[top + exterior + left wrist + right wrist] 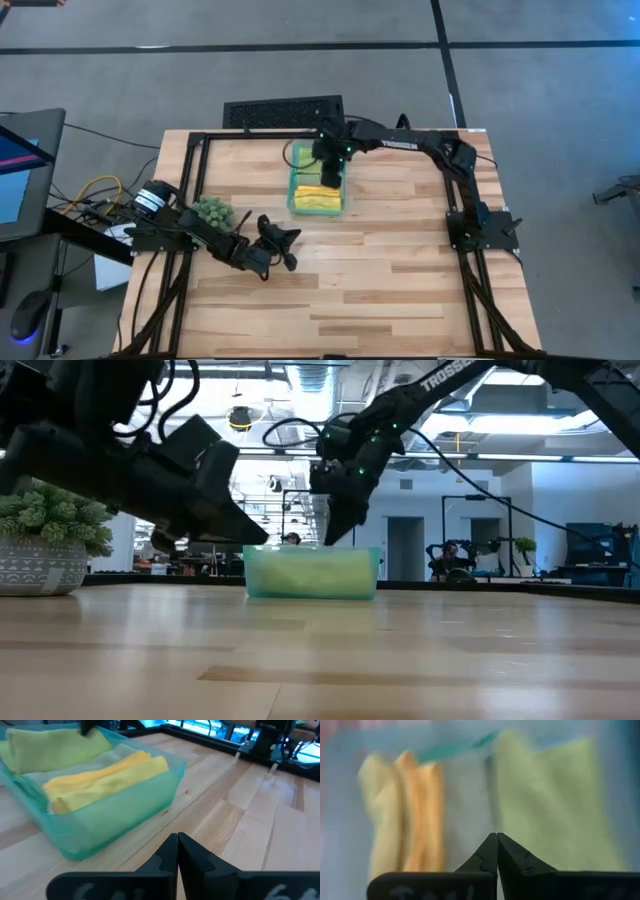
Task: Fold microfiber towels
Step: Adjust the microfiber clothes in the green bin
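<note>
A teal tray [292, 195] stands on the far middle of the table and holds folded microfiber towels side by side. They are a yellow one [110, 775] nearest the front, a pale one [465, 805] in the middle and a lime green one [55, 745] at the far end. My right gripper [497, 836] is shut and points steeply down over the tray's far part [330, 165], above the seam between the pale and lime green towels. My left gripper [177, 836] is shut, holds nothing and hovers in front of the tray's near left corner, pointing right, past its near side. My right gripper has nothing between its shut fingers. Its tip [89, 727] reaches down to about the level of the tray's rim, over the lime green towel. Whether it touches the cloth I cannot tell.
A small potted plant [213, 210] stands by the left arm near the table's left edge. A black grille-like panel [283, 110] lies beyond the far edge. Bare wood stretches across the near half and the right side of the table.
</note>
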Tool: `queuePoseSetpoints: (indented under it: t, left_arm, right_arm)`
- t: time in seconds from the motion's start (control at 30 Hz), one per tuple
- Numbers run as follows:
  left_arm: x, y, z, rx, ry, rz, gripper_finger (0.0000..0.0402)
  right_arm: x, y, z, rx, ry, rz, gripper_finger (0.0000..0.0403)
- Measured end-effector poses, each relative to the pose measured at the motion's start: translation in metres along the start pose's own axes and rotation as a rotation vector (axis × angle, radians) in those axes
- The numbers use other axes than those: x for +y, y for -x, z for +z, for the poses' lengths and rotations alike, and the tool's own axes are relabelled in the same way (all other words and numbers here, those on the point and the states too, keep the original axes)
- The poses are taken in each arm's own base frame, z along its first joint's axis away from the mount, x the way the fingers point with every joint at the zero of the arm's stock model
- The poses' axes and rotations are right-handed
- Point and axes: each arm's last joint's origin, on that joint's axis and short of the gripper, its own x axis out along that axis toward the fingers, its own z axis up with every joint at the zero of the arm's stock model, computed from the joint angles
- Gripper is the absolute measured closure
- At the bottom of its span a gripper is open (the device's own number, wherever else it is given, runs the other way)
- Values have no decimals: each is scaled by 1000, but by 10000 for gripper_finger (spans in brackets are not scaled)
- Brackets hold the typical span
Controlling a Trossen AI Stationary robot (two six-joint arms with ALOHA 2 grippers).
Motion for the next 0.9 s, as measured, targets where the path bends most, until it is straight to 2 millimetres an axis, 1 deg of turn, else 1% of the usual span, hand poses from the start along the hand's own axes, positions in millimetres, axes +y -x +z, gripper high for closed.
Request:
queuePoseSetpoints:
  t: [0.1,0.2,0.3,0.43,0.57,0.67,0.7,0.77,0.9]
  left_arm:
    - [6,5,3,5,19,7,402]
    - [14,11,4,21,51,11,401]
    - [19,13,0,34,70,18,402]
    - [18,13,0,37,77,13,401]
    - [16,12,1,36,77,7,401]
    - [16,13,0,38,75,3,401]
    - [15,14,0,39,74,1,401]
    - [15,15,0,38,74,-5,401]
    - [13,16,-1,39,73,-12,401]
  right_arm:
    - [13,-11,-8,28,16,70,381]
    - [29,-23,-17,84,33,105,385]
    - [47,-27,-22,144,83,140,384]
    - [77,-32,-28,229,149,190,378]
    - [105,-33,-35,330,202,237,378]
    - [120,-36,-37,338,258,253,385]
    - [122,-36,-37,336,267,254,387]
    - [120,-30,-35,312,267,250,390]
    - [104,-10,-29,238,254,217,387]
